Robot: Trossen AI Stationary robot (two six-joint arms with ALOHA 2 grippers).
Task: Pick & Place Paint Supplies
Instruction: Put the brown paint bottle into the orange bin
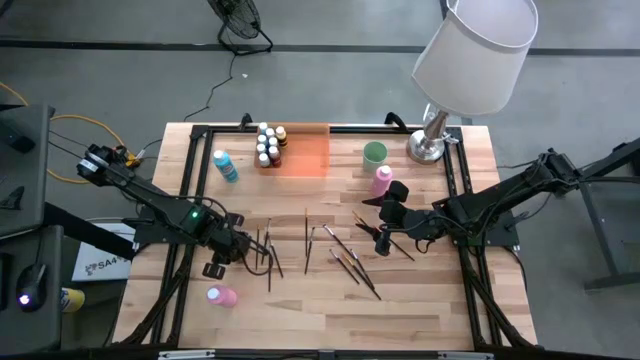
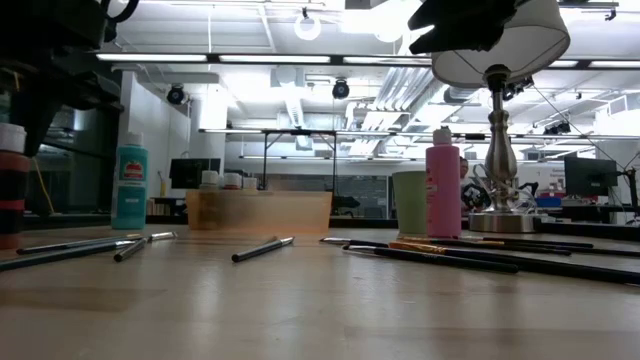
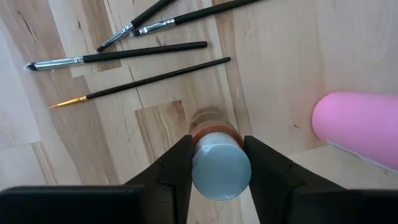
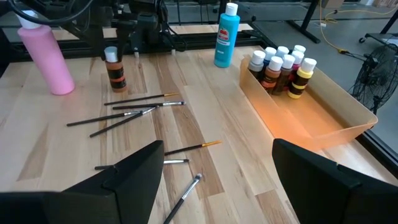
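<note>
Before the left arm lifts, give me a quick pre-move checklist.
1. Left tool straddles the small brown bottle, a finger on each side of its white cap: ok.
2. Firm grip on the bottle: cannot tell; the fingers sit right at the cap, contact is unclear.
3. Bottle upright on the table: ok.
4. Nearby items clear of the lift: ok; the brushes and the standing pink bottle are beside it, not touching.
5. Room in the orange tray: ok; bottles fill one end only.
6. Right tool out of the way: ok; open, over the brushes on its own side.
</note>
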